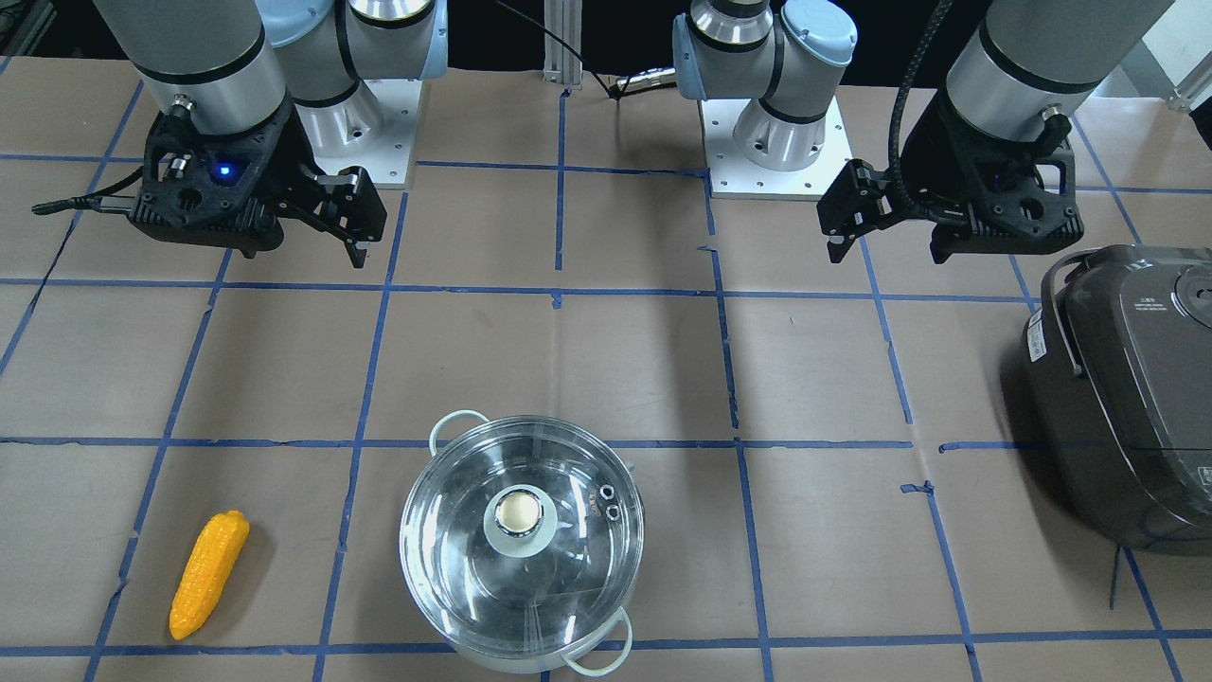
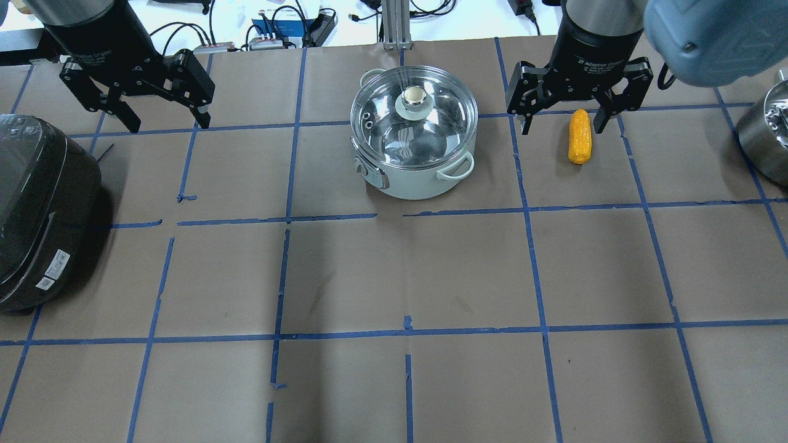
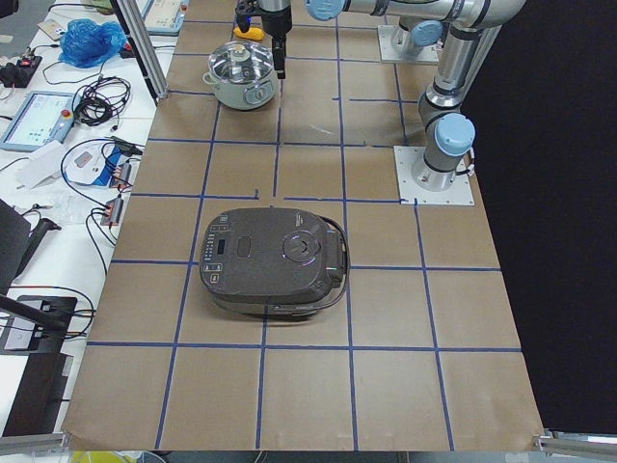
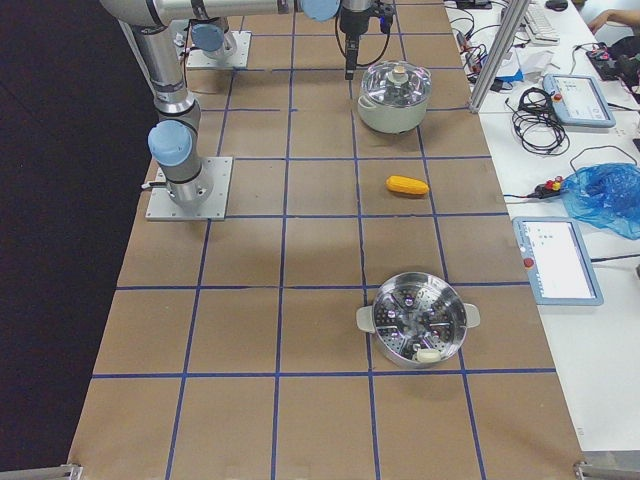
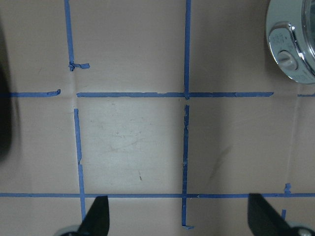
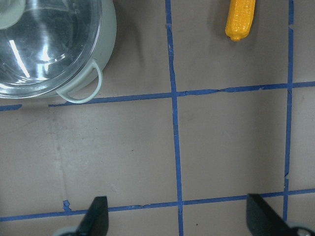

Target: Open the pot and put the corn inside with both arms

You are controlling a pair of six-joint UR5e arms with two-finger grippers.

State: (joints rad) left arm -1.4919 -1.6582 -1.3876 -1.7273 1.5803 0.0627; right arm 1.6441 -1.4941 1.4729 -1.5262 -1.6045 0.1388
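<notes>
Front-facing view first: the right gripper (image 1: 352, 227) hangs above the table (image 1: 606, 360) close to its base, jaws apart and empty. The left gripper (image 1: 846, 223) mirrors it, also spread, nothing in it. The pot (image 1: 521, 545) sits well out ahead of both, more to the right gripper's side, with the glass lid (image 1: 568, 559) on and the knob (image 1: 518, 513) dead centre. The corn (image 1: 208, 573) lies flat, far ahead of the right gripper and out to its outer side, well apart from the pot. A dark rice cooker (image 1: 1127, 388) squats just outside and below the left gripper.

From overhead, both grippers gape wide; here the corn lines up between the right gripper's fingers, though the gripper hangs clear above it.

The left side view puts the rice cooker nearest and the pot far down the table.

From the right side, a steamer basket (image 4: 418, 330) is nearest, then the corn, then the pot.

Left wrist view: fingertips spread over bare table, the pot's edge ahead.

Right wrist view: fingertips spread, the pot and corn ahead.
</notes>
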